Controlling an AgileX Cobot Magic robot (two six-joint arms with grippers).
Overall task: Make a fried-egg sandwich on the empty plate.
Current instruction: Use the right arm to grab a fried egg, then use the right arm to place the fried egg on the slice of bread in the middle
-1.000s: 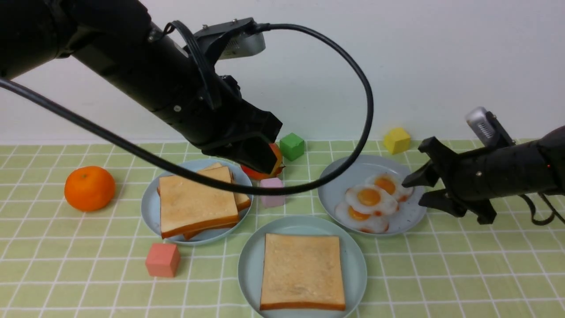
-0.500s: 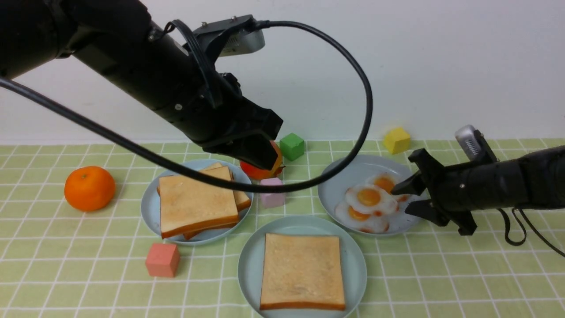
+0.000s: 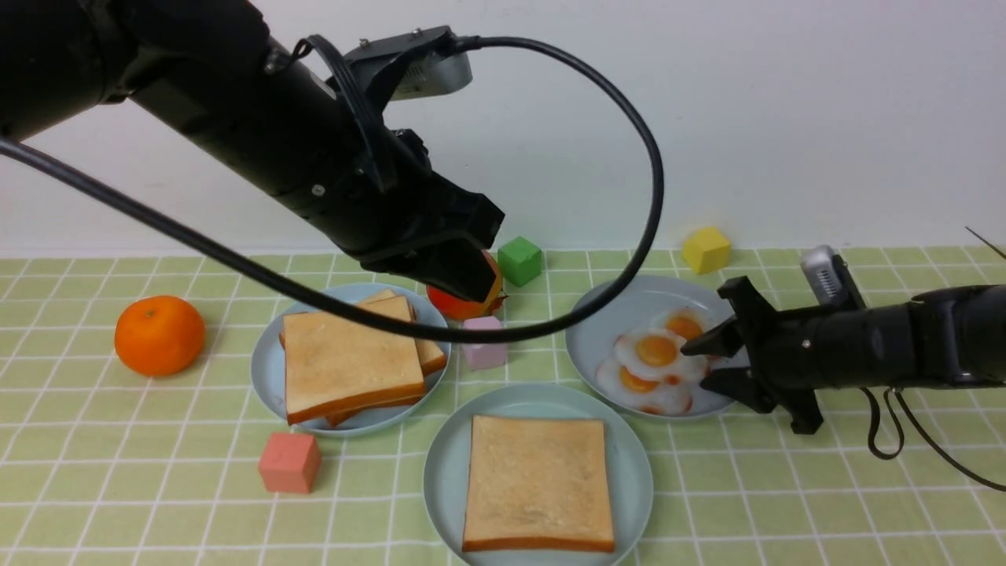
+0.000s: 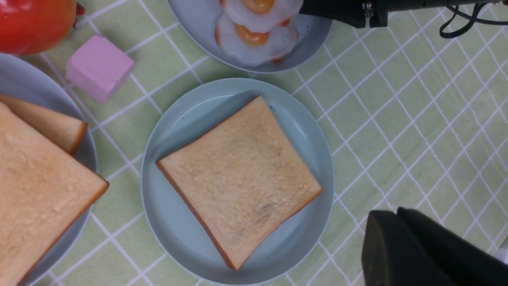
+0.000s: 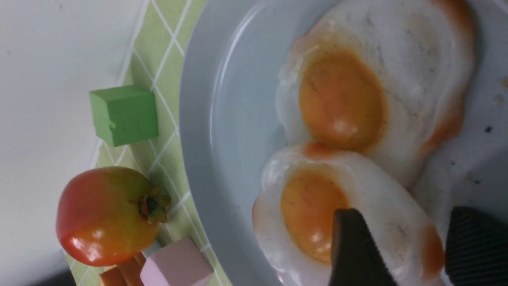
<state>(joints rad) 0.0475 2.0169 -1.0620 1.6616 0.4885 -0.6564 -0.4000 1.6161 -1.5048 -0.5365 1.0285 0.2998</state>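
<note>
PLATE: pale aqua round plate (image 3: 442,472) is lying lower centre, carrying one square tan toast (image 3: 538,483) | RIGHT GRIPPER (image 3: 695,365): is hanging up-right of plate, clear of it, jaws standing apart over edge of eggs (image 3: 656,351) | LEFT GRIPPER (image 3: 468,287): is hovering up-left of plate, fingers appearing together, empty

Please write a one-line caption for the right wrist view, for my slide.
Open right gripper poised around the rim of a fried egg on the grey-blue plate.

left arm (image 3: 236,118) and right arm (image 3: 888,342) are showing matte black casings, small screws; a thick black cable (image 3: 657,177) is looping off the left; right gripper (image 3: 694,364) is showing ribbed pads (image 5: 474,246).
</note>
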